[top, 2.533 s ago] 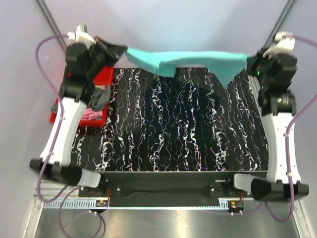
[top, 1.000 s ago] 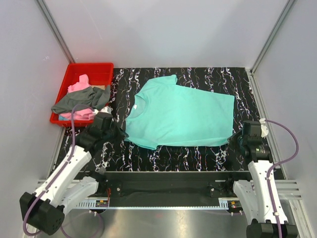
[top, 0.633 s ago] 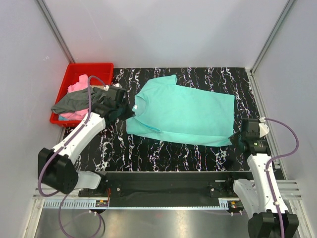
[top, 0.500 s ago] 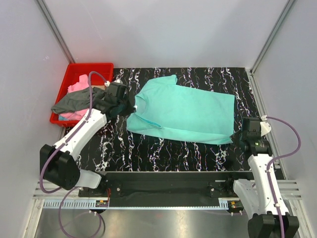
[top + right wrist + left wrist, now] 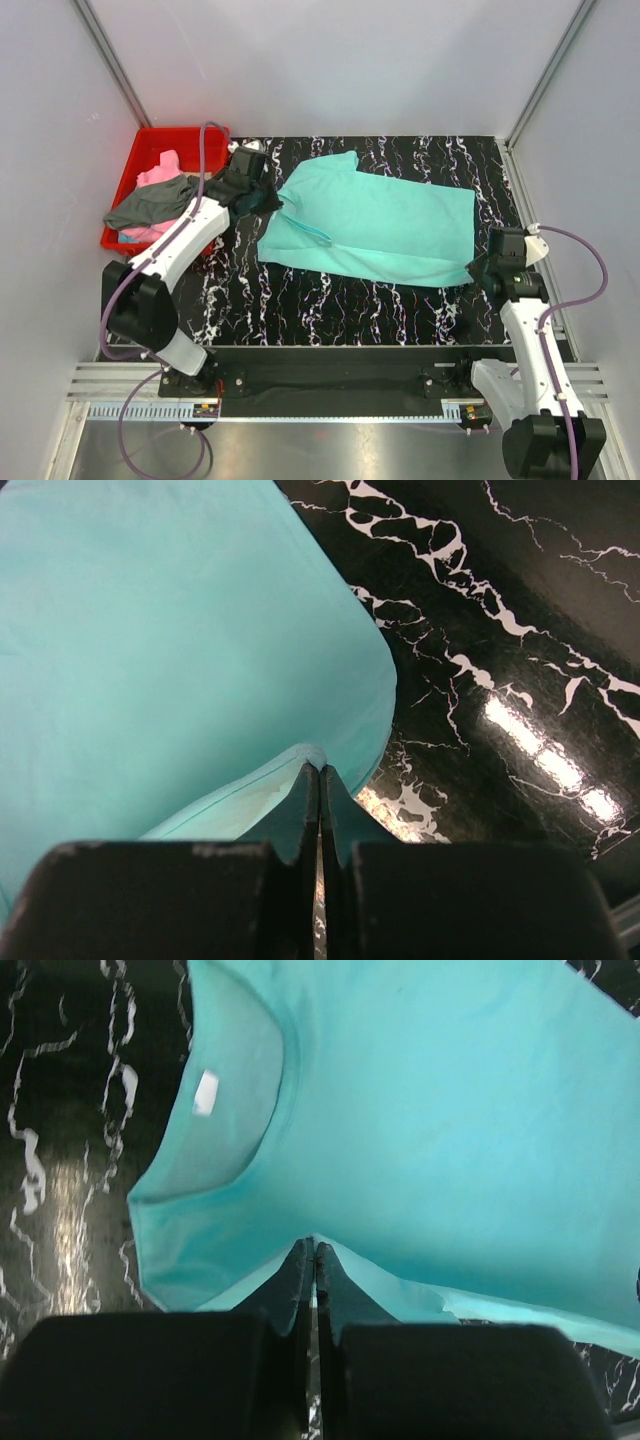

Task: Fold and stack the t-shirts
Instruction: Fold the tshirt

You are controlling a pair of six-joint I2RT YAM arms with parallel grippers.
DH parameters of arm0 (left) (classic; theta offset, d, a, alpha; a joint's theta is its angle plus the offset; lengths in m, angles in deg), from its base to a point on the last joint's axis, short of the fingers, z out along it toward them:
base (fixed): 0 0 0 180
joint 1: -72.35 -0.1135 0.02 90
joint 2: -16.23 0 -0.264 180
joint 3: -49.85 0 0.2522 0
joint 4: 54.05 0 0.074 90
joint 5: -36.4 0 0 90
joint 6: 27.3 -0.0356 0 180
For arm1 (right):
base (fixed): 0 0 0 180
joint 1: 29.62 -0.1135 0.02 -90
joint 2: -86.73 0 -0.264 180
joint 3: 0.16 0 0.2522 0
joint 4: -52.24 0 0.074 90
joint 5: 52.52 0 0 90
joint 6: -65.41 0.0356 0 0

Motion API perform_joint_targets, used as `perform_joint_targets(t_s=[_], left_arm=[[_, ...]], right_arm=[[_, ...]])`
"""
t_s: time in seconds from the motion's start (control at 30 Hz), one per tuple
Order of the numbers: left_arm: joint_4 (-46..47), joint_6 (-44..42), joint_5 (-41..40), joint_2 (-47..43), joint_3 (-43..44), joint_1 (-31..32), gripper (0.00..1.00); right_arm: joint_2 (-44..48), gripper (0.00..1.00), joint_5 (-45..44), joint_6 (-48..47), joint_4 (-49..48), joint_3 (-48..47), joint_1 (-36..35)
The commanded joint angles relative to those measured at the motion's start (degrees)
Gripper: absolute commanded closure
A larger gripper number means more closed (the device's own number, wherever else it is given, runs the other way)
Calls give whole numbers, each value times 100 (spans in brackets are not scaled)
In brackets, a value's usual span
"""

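The teal t-shirt (image 5: pixel 380 225) lies spread on the black marbled table (image 5: pixel 330 310), collar to the left. My left gripper (image 5: pixel 268 200) is shut on its near-left edge beside the collar and lifts that edge over the shirt; the left wrist view shows the teal t-shirt (image 5: pixel 440 1120), the collar with a white tag (image 5: pixel 206 1092), and the left gripper (image 5: pixel 314 1247) pinching cloth. My right gripper (image 5: pixel 478 268) is shut on the near-right hem corner; the right wrist view shows the right gripper (image 5: pixel 320 768) holding the teal t-shirt (image 5: pixel 170 650). The pink t-shirt (image 5: pixel 158 172) and dark grey t-shirt (image 5: pixel 150 208) sit in the bin.
The red plastic bin (image 5: pixel 190 137) stands at the table's far left, with the grey shirt hanging over its left rim. Grey walls enclose the table on three sides. Bare marbled table shows beside the hem in the right wrist view (image 5: pixel 500 630).
The shirt went from hanging stretched in the air to lying on the table. My left gripper then carried the near-left edge away and over the shirt; my right gripper has kept the hem corner.
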Motion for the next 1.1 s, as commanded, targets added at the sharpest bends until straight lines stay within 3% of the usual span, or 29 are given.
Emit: perform_joint_targets(t_s=[0.0, 0.57, 0.83, 1.07], left_arm=[[351, -433, 65, 376, 646, -18, 100], [219, -802, 461, 2258, 2220, -18, 100], [-53, -776, 233, 2890, 2721, -35, 100], [-150, -530, -277, 2935, 2731, -158, 100]], right_arm=[[-251, 100, -428, -101, -495, 17, -15], [-1667, 100, -868, -154, -1049, -9, 29], [-2168, 100, -736, -346, -1435, -88, 134], [-2458, 100, -727, -760, -1700, -273, 170]])
